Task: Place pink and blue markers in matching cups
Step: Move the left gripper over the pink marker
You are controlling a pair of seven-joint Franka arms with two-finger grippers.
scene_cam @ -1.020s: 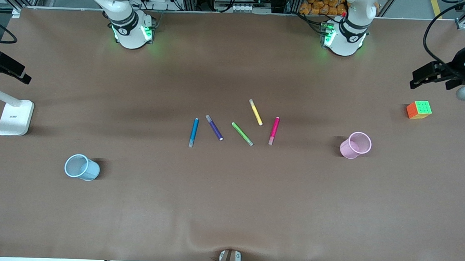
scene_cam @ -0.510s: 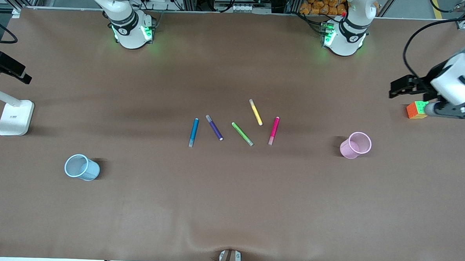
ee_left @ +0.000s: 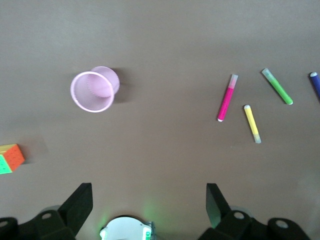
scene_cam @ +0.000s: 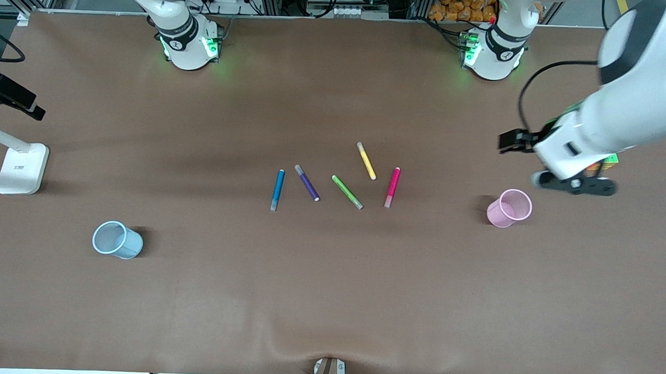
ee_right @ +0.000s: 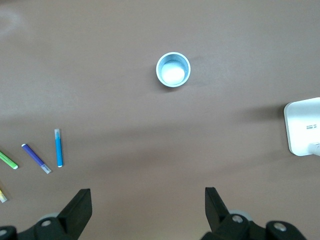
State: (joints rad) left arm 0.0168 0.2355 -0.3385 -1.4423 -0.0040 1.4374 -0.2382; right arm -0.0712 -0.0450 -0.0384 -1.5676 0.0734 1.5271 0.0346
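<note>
1. My left arm has swung in from the left arm's end of the table. A second ago its hand sat at the edge of the front view. Now the left gripper (scene_cam: 575, 183) hangs in the air just beside the pink cup (scene_cam: 509, 207), over the table between the cup and the color cube (scene_cam: 606, 162).
2. From the left wrist view I see its two fingers (ee_left: 80, 202) spread wide apart, with nothing between them.
3. The arm now covers most of the color cube. Before, I could see the whole cube.
4. The pink marker (scene_cam: 392, 187) has not moved. It lies flat on the brown table (scene_cam: 328, 299), in the middle, at the end of the marker row closest to the pink cup.
5. The blue marker (scene_cam: 277, 189) has not moved either. It lies flat at the row's end closest to the blue cup (scene_cam: 116, 240).
6. Between them lie the purple marker (scene_cam: 307, 182), the green marker (scene_cam: 347, 191) and the yellow marker (scene_cam: 366, 160), just like before.
7. Both cups stand upright in the same spots. The pink cup is toward the left arm's end. The blue cup is toward the right arm's end and nearer the front camera.
8. My right arm waits. The right gripper (ee_right: 147, 210) is up high over the table, fingers wide apart and holding nothing. A white lamp base (scene_cam: 22, 168) sits near that end.
</note>
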